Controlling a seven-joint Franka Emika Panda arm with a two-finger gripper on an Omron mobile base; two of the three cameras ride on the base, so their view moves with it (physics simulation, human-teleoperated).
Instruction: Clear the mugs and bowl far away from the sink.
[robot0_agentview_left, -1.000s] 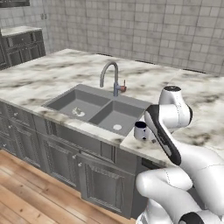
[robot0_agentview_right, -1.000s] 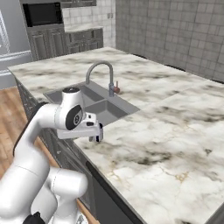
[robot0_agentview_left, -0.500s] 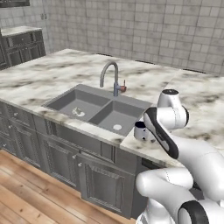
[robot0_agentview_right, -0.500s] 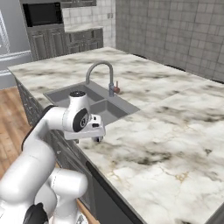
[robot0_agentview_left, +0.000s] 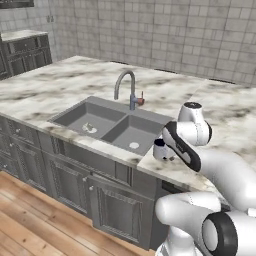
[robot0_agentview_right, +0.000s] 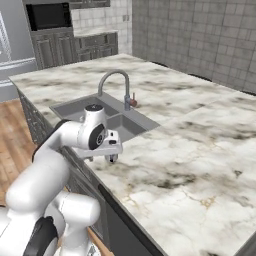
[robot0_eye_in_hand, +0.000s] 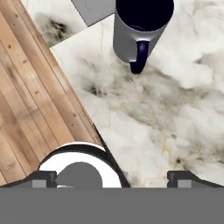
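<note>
In the left base view the sink (robot0_agentview_left: 112, 125) lies at left – two grey basins under an arched tap (robot0_agentview_left: 127, 87). Just right of it, on the marble bench (robot0_agentview_left: 227, 117) near its front edge, stands a mug (robot0_agentview_left: 160, 149), upright, close beside the sink's corner. The pincer (robot0_agentview_right: 111, 159) hovers off to the mug's handle side, its tips spread wide apart and holding nothing. The mug (robot0_eye_in_hand: 141, 29) looks glossy and stiff, likely light but slippery – gripping across the rim wall, away from the handle (robot0_eye_in_hand: 139, 59), seems safest.
</note>
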